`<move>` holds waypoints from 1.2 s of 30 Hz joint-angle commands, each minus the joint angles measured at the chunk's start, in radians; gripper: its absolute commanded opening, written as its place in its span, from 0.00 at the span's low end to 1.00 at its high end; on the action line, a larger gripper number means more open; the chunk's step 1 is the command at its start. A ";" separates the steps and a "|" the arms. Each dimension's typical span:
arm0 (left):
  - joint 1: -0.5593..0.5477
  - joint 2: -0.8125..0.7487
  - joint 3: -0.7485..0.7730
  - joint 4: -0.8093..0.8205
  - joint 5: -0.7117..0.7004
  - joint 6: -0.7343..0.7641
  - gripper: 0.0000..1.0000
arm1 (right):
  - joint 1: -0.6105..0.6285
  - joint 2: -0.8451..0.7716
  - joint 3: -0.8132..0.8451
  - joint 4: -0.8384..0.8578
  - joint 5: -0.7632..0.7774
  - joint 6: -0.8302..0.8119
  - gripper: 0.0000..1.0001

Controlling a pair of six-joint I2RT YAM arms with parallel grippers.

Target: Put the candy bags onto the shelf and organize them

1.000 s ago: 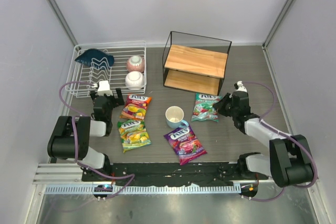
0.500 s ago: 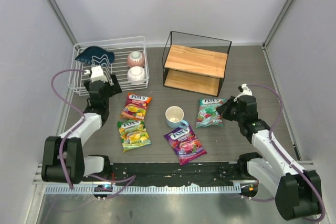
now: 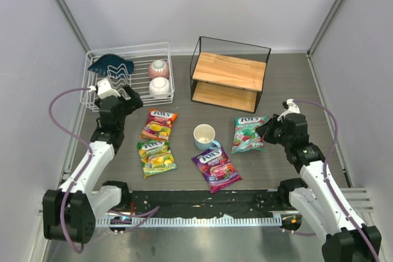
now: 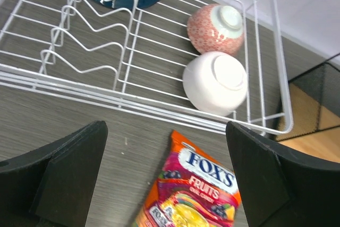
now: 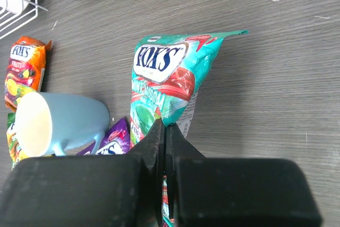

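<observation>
Teal bag [image 3: 247, 133], orange-red bag [image 3: 159, 124], purple bag [image 3: 216, 168], yellow-green bag [image 3: 156, 156] (white logos); pale blue mug [image 3: 204, 135].

The left arm [image 3: 89, 157] and right arm [image 3: 319, 175] had pale grey links with black joints. A mauve cable [image 3: 51, 111] looped off each (thin and glossy). Small white blocks [image 3: 104, 86] capped the wrists. The left tool [image 4: 166, 130] and right tool [image 5: 164, 127] had matte black, blocky, wedge-shaped fingers.

FOX'S on teal bag [image 5: 164, 89], FOX'S FRUITS on orange-red bag [image 4: 188, 184] (smaller print unreadable)
</observation>
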 commanded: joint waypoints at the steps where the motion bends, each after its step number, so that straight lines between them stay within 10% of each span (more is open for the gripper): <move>1: -0.005 -0.088 -0.002 -0.068 0.089 -0.109 1.00 | 0.000 -0.073 0.105 -0.059 -0.024 -0.022 0.01; 17: -0.004 -0.154 -0.036 0.031 0.512 -0.305 1.00 | 0.001 -0.061 0.470 -0.204 -0.171 -0.026 0.01; 36: 0.016 -0.274 0.081 -0.257 0.442 -0.259 1.00 | 0.018 0.364 0.837 0.081 -0.092 0.080 0.01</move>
